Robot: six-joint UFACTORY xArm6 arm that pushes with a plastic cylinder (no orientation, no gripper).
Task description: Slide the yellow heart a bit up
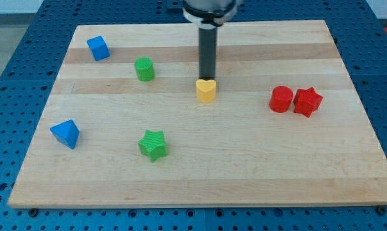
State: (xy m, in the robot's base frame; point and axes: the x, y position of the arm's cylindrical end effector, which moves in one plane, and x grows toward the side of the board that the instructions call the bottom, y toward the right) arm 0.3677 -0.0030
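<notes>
While the wooden board lies across most of the frame on a blue perforated table, seven blocks are scattered over it. At the upper left sits a blue cube-like block, with a green cylinder a little to its right and slightly lower. At the lower left lies a blue wedge-shaped block, and to its right, toward the bottom centre, a green star. At the right of the frame, a red cylinder and a red star stand side by side, touching or very nearly so. The yellow heart sits just above the middle of the frame, well apart from every other block, with bare board above it up to the board's top edge except for the rod. My tip comes down from the top of the frame and meets the heart's upper edge, touching it or just behind it; the exact contact cannot be told. The arm carries no claw at all, only the dark rod, so nothing is grasped.
</notes>
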